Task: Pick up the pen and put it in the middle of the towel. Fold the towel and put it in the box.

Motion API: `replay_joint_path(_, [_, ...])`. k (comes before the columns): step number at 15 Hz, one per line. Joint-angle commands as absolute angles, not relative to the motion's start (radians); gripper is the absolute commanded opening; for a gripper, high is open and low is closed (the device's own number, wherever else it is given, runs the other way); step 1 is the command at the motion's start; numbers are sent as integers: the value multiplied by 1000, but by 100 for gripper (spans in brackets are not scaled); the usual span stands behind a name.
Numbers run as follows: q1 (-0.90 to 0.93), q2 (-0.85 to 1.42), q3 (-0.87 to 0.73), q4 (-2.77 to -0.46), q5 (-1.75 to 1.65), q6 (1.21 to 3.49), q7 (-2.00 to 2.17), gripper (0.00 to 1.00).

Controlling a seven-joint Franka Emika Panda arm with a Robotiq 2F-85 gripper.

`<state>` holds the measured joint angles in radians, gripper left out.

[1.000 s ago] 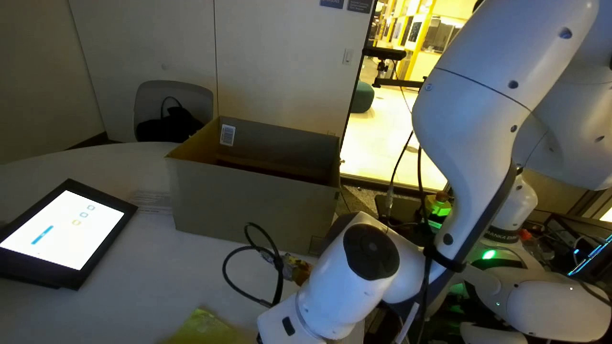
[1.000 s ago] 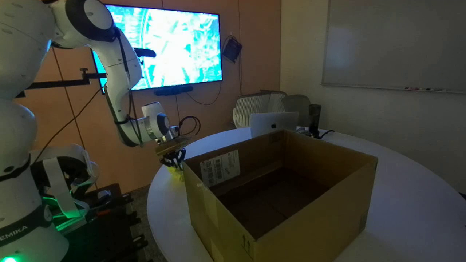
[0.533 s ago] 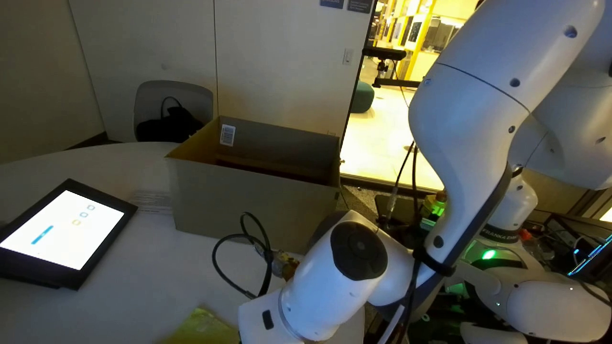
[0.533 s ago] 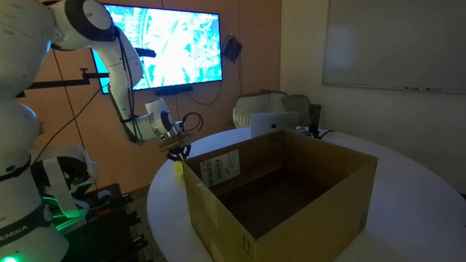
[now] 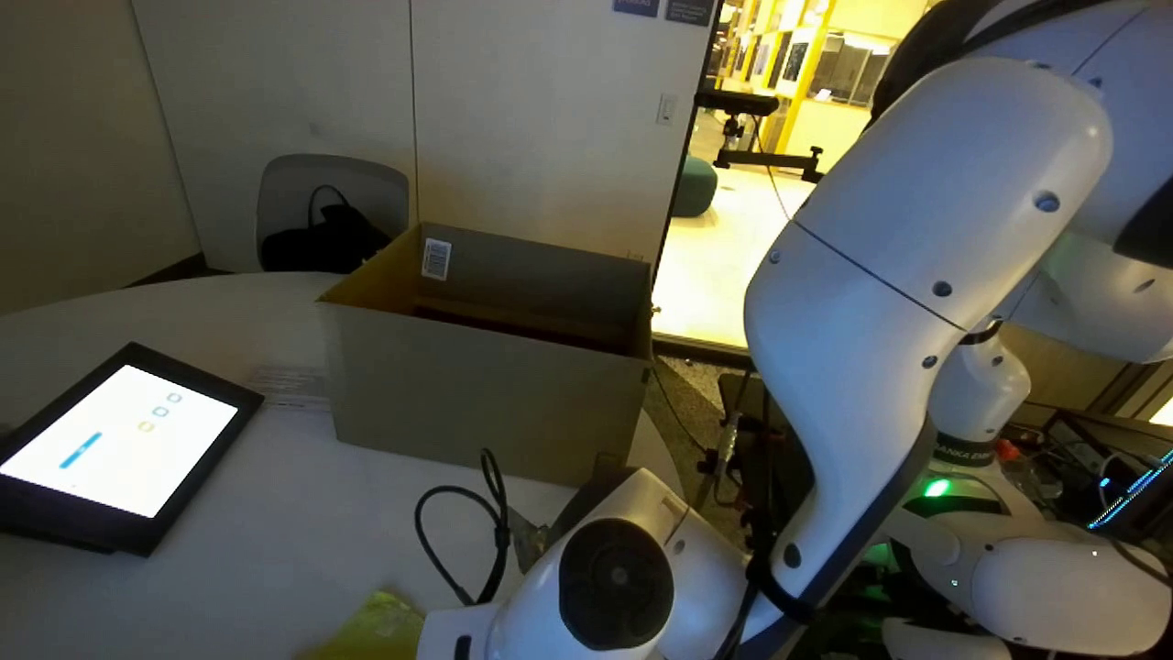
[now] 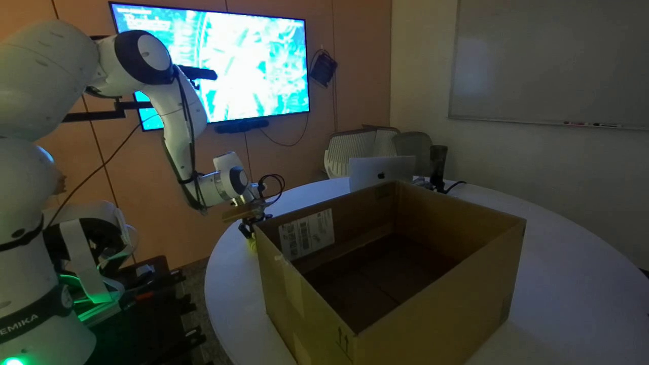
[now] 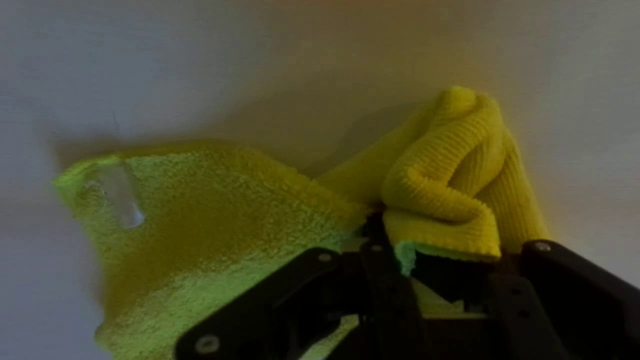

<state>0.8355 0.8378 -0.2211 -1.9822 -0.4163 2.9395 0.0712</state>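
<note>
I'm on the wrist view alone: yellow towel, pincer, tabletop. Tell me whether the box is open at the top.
Observer: Open. In both exterior views nothing covers the top of the box.
Operator: State whether I'm above it.
Observer: You aren't. In an exterior view the pincer is outside the box, not over its opening.
Operator: Name something else around there that I can't see.
Observer: A black-framed lit screen sits on the table, in an exterior view.

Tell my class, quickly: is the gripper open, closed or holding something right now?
Gripper: closed, holding a bunched fold of the yellow-green towel.
</note>
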Motion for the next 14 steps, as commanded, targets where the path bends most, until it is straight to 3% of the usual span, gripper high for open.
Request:
replay_joint_path(1, [840, 901, -225, -1901, -376, 2886, 133, 9])
replay_joint_path(2, [832, 886, -219, -1903, -376, 2869, 137, 32])
replay_joint_path(4, [824, 874, -213, -1900, -379, 2848, 150, 34])
replay_joint_path(7, [799, 843, -204, -1901, -376, 2838, 159, 54])
replay_joint_path(12, [770, 816, -216, -1890, -379, 2832, 191, 96])
replay_joint_path(14, [761, 827, -217, -1881, -378, 2832, 207, 100])
